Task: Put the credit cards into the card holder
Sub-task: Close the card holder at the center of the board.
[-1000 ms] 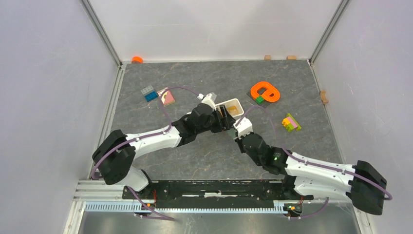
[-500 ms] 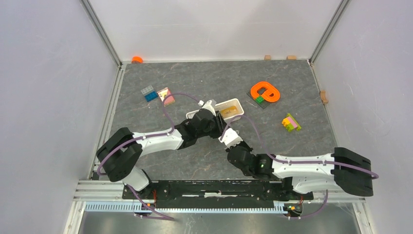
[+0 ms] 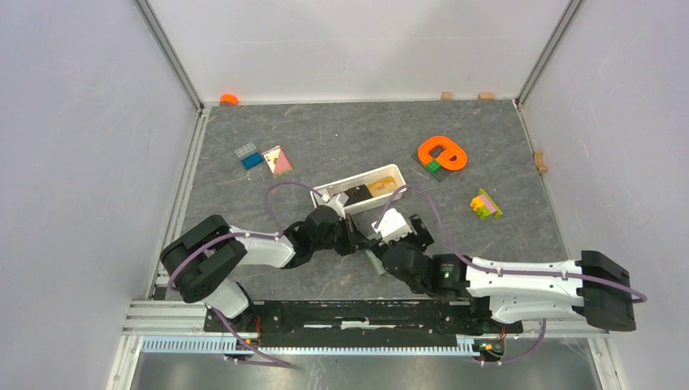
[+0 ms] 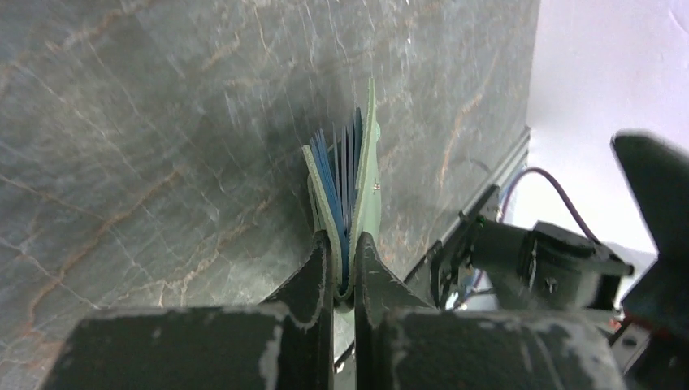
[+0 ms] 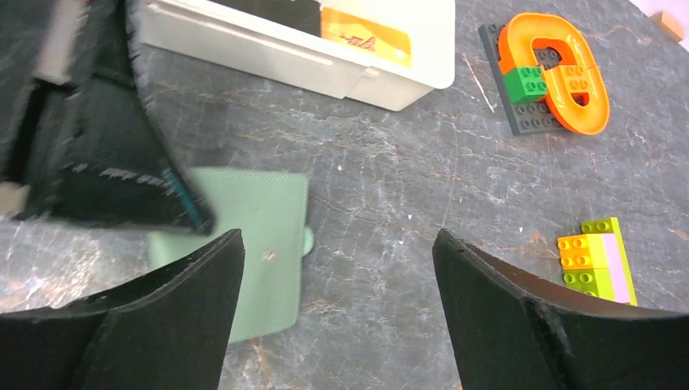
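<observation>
The sage-green card holder (image 5: 268,219) is held above the grey table just in front of the white tray (image 5: 390,81). My left gripper (image 4: 343,244) is shut on its folded edge, and the pale blue inner leaves fan out beyond the fingers. From above, the holder (image 3: 371,258) shows only as a sliver between the two wrists. My right gripper (image 5: 337,252) stands wide open over the holder's right edge and holds nothing. Two credit cards lie in the tray, a tan one (image 5: 364,36) and a black one (image 3: 355,195). The left gripper (image 3: 353,242) and right gripper (image 3: 398,240) nearly touch.
An orange ring on a dark Lego plate (image 3: 442,153) and a yellow-green-pink brick stack (image 3: 485,205) lie to the right. Blue-grey bricks (image 3: 249,155) and a pink tile (image 3: 278,160) sit at the far left. An orange cap (image 3: 229,99) rests by the back wall.
My left gripper has drawn back from the tray toward the bases and shut on the card holder. My right gripper has opened wide.
</observation>
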Robot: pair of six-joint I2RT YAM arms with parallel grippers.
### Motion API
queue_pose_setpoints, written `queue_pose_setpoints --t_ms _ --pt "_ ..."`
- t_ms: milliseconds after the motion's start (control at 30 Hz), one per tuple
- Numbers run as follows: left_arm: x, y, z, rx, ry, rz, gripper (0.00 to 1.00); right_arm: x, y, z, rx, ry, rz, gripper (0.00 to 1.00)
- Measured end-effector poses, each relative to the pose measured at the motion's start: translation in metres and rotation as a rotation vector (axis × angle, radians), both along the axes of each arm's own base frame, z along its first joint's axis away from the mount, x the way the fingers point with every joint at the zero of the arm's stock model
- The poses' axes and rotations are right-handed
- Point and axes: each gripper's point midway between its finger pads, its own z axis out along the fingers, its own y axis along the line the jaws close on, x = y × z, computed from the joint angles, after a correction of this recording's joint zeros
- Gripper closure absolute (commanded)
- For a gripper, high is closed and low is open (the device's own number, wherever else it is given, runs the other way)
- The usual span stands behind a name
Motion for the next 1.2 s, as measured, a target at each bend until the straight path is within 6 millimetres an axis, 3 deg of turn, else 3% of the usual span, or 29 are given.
queue_pose_setpoints --t_ms 67,167,367,433,700,933,1200 --pt "-0.008 0.001 -0.001 -0.032 0.011 -0.025 0.86 0.004 -0.005 0.001 0.027 0.026 -0.011 0.09" --pt "-0.015 0.006 -0.005 -0.056 0.029 -0.046 0.64 0.018 -0.017 -0.007 0.046 0.093 -0.048 0.09" --pt "-0.025 0.024 -0.026 0.005 0.087 -0.041 0.43 0.030 -0.026 -0.033 0.122 0.255 -0.040 0.17" --pt "-0.025 0.027 -0.023 0.019 0.077 -0.042 0.39 0.029 -0.027 -0.043 0.147 0.308 -0.020 0.22" --pt "-0.027 0.048 -0.021 0.104 0.062 -0.003 0.38 0.013 -0.018 -0.078 0.301 0.514 0.084 0.40" --pt "-0.031 0.053 -0.024 0.116 0.075 0.009 0.42 0.010 0.000 -0.072 0.435 0.578 0.173 0.54" --pt "-0.029 0.051 -0.026 0.115 0.079 0.017 0.46 0.001 0.008 -0.079 0.446 0.643 0.217 0.69"
